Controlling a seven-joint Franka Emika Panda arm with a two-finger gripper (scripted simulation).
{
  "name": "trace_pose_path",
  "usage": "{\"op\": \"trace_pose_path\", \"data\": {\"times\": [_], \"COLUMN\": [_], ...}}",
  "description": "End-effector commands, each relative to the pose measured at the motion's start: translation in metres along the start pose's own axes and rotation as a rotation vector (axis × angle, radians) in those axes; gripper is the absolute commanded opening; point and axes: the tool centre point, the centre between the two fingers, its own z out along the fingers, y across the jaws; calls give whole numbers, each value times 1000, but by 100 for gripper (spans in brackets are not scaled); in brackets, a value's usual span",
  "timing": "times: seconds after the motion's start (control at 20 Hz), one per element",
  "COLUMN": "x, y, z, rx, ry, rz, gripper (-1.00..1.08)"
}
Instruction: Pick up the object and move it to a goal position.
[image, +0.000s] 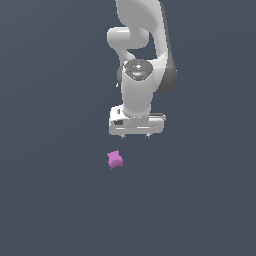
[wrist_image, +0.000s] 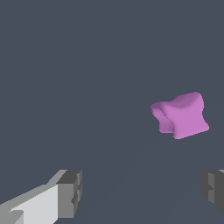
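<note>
You see a single uniform ground surface (image: 50, 210), matte dark slate blue-grey, filling both views edge to edge. It carries no texture, seams or markings. Lighting is even and diffuse, leaving the surface equally toned throughout

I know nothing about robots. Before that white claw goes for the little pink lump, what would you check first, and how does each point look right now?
1. Gripper open: ok, the fingers stand wide apart.
2. Gripper empty: ok, nothing sits between the fingers.
3. Lump in sight: ok, both views show it whole.
4. Gripper lined up over the lump: not ok, in the wrist view it lies outside the gap between the fingers; in the exterior view it sits below the gripper, toward that view's left.
5. Path clear: ok, nothing else shows near the lump.
6. Goal position known: cannot tell, no marker shows in either view.
</note>
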Motion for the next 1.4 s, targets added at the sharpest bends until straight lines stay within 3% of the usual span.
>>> {"op": "trace_pose_path", "data": {"times": [0.0, 0.5, 0.95, 1.35], "x": [0, 0, 7, 23], "y": [0, -31, -15, 24], "z": [0, -13, -2, 25], "rx": [0, 29, 21, 5], "ry": [0, 8, 9, 9], "rz": [0, -10, -46, -139], "gripper": [100, 100, 100, 100]}}
